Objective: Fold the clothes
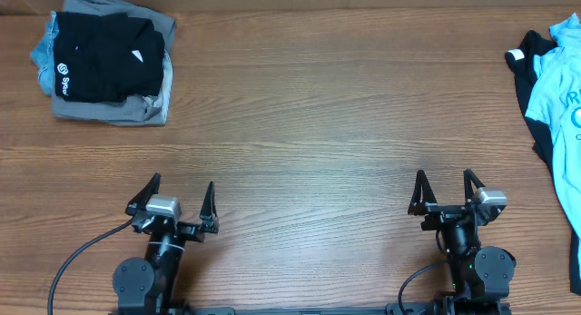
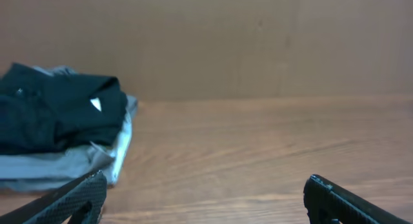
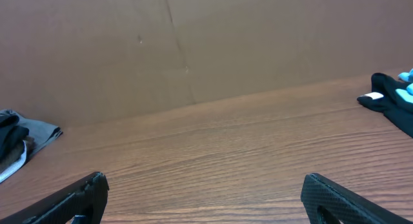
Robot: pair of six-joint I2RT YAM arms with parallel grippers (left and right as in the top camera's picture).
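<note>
A folded black T-shirt (image 1: 104, 56) with a small white round logo lies on top of a stack of folded grey and blue clothes at the far left corner; the left wrist view shows the same black T-shirt (image 2: 58, 111) at its left. At the right edge lies an unfolded light blue and black shirt (image 1: 558, 97), its black collar (image 3: 387, 98) showing in the right wrist view. My left gripper (image 1: 182, 193) stands open near the front edge, holding nothing. Open and bare too is my right gripper (image 1: 445, 183), further right along the front.
The wooden table (image 1: 318, 115) stretches between the two piles. A brown wall (image 3: 193, 43) stands behind the table's far edge.
</note>
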